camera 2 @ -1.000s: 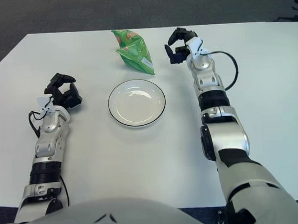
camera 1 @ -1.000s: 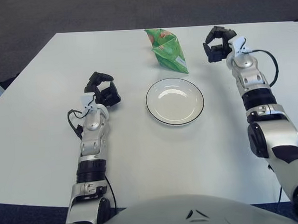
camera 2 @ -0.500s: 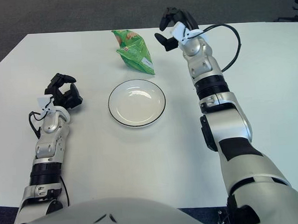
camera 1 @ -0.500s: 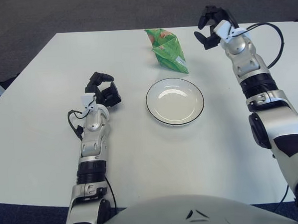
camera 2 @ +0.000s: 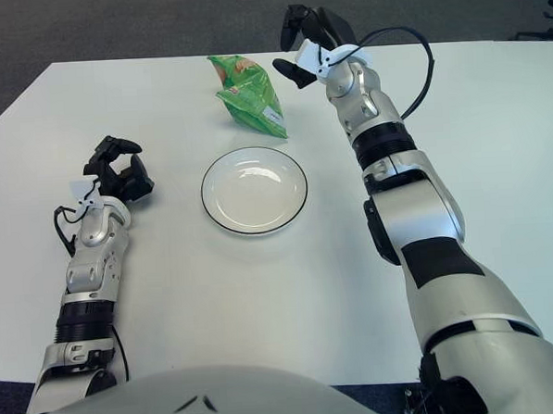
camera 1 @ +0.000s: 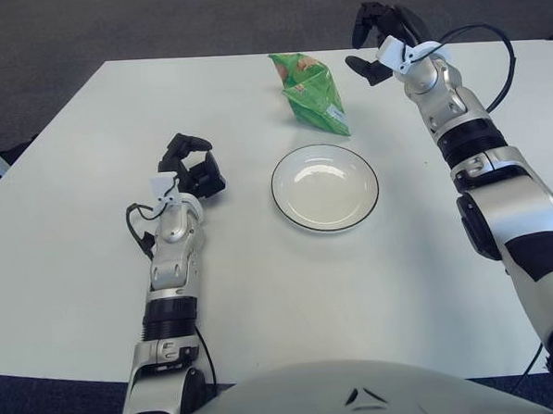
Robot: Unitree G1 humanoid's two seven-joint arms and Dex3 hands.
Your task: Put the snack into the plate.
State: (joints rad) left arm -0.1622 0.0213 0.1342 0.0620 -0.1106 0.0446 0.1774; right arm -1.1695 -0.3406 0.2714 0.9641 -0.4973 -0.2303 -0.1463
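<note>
While the right hand (camera 1: 377,46) hangs above the far part of the white desk (camera 1: 262,282) with its dark fingers (camera 1: 361,69) spread apart and nothing between them, the green snack bag (camera 1: 313,94) stands just to that hand's left, near it but not touching. The bag sits on the desk, slightly crumpled, with its printed top pointing away from the robot. Nearer the robot than both hand and bag lies the white plate (camera 1: 300,215) with a dark rim; nothing is in it, and the bag's lower corner comes close to its far rim without overlapping it. The left hand (camera 1: 189,167) shows well to the left of the plate, its fingers loosely curled around nothing, its silver forearm stretching back toward the robot's body.
</note>
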